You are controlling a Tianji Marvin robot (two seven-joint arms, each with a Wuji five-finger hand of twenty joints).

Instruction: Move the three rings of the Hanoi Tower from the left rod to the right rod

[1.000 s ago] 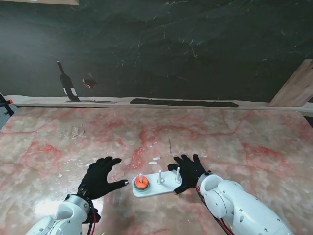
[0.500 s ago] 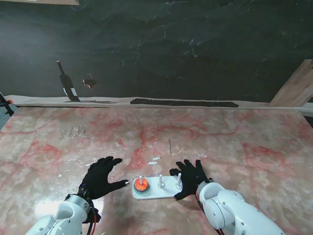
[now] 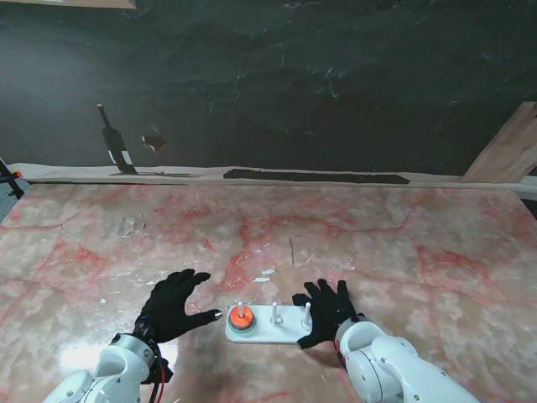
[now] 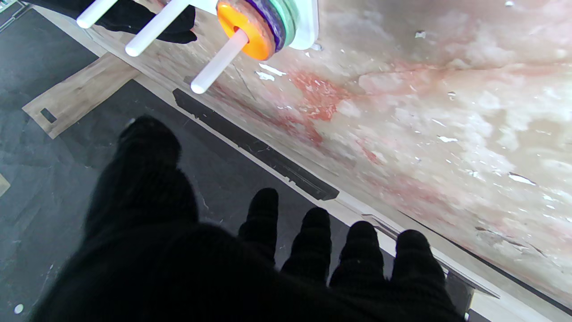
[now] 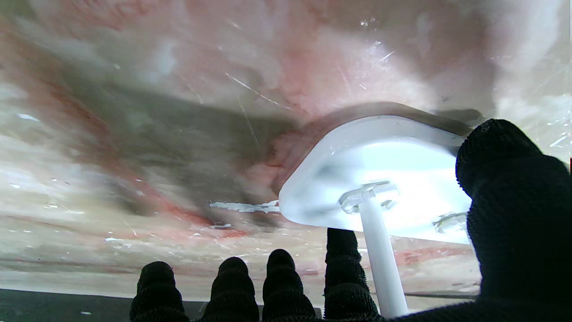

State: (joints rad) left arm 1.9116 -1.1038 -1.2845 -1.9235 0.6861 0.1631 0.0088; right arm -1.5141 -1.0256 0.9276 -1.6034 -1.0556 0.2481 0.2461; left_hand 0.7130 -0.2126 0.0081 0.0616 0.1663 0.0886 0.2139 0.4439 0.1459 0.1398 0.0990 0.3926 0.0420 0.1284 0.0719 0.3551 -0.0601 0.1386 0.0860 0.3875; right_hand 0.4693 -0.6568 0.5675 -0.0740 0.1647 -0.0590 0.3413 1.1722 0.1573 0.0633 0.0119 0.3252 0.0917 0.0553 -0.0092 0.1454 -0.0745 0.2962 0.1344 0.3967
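Observation:
A white Hanoi base with three white rods lies on the marble table close to me. On its left rod sits a stack of rings, orange on top, purple and green beneath. The middle rod and right rod are bare. My right hand is open, fingers spread, at the base's right end, with its thumb against the base beside the right rod. My left hand hovers open a little left of the base, holding nothing.
A dark wall rises behind the table's far edge, with a black strip along it. A wooden board leans at the far right. A dark bottle-shaped mark shows on the wall at the far left.
My right hand has drawn nearer to me along the base's right end, and the base has turned slightly with it. The left hand has stayed still.

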